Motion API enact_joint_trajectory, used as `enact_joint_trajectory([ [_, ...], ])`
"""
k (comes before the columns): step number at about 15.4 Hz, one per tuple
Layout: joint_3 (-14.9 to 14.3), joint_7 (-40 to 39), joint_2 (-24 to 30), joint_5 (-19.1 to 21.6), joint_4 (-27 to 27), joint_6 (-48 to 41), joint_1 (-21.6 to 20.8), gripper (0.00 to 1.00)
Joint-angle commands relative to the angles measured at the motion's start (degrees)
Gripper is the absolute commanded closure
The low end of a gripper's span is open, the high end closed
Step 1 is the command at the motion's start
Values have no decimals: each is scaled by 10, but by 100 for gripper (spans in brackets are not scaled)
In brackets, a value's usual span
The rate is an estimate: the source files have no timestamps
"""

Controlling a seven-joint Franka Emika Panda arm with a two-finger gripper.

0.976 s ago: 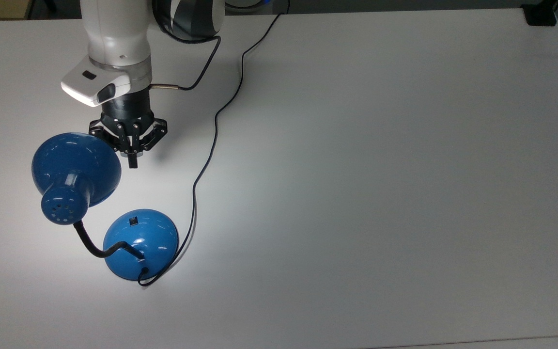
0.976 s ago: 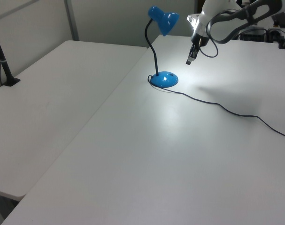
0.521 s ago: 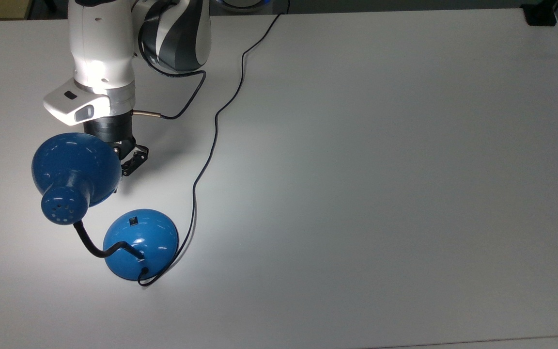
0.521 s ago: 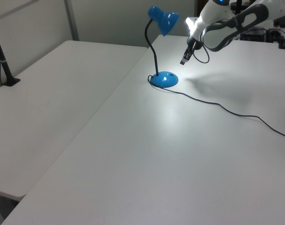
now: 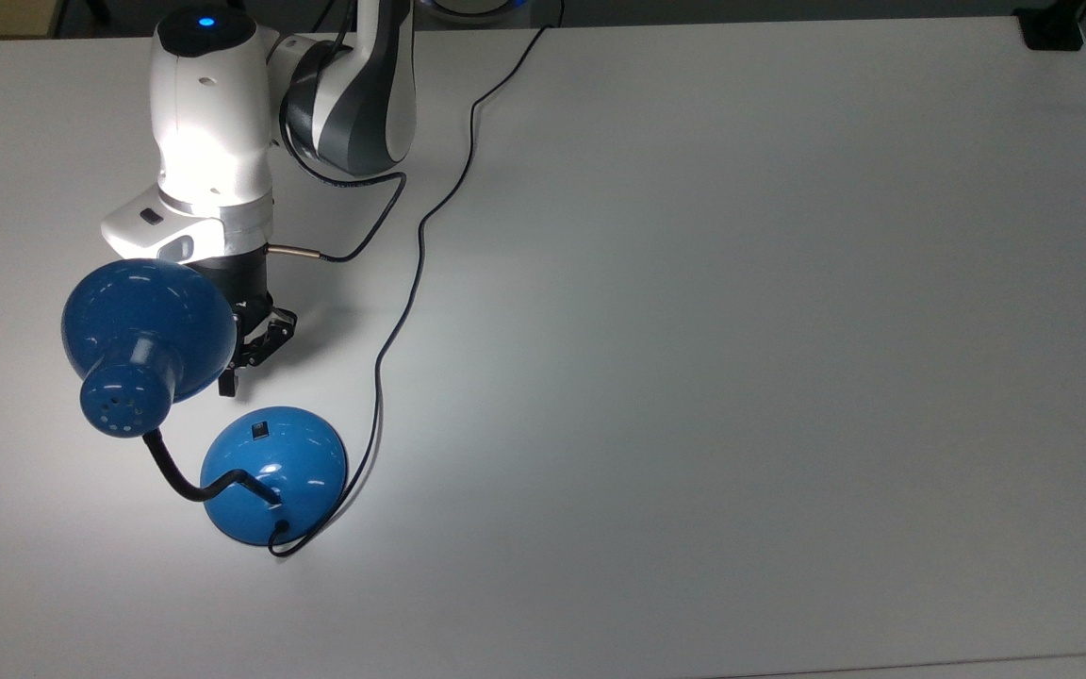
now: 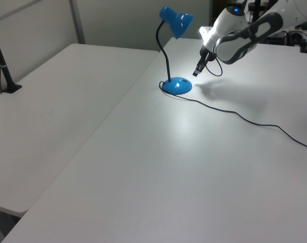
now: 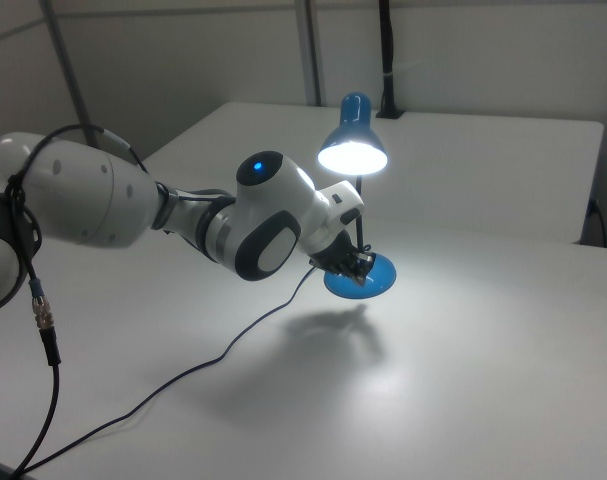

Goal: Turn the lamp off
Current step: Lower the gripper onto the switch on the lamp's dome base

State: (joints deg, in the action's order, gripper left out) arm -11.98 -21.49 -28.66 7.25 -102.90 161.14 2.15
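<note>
Hanging under the lit shade, the claw [image 5: 229, 382] has its fingers pressed together on nothing, just above the lamp [image 5: 273, 474] base, which stands near the top view's left edge of the white table [image 5: 741, 377]

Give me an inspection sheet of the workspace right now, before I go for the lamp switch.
Surface: white table, bare, brightly lit around the lamp.
Job's things: lamp upright on its blue base; the right view shows the shade glowing, so it is on. Small black switch on the base, untouched.
Clutter: nothing seen.
Gripper: gripper shut, holding nothing, hanging above the table under the shade, short of the switch.
Cables: thin black cord snakes from the base to the table's far edge; a second cable loops off the arm's wrist.
Surroundings: a second white table alongside; grey walls behind.
</note>
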Motion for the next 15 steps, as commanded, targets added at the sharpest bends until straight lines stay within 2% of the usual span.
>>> enact_joint_trajectory([
  [1, 0, 17, -18, 9, 31, 8, -6, 100],
  [15, 8, 29, -48, 7, 49, 8, -14, 100],
])
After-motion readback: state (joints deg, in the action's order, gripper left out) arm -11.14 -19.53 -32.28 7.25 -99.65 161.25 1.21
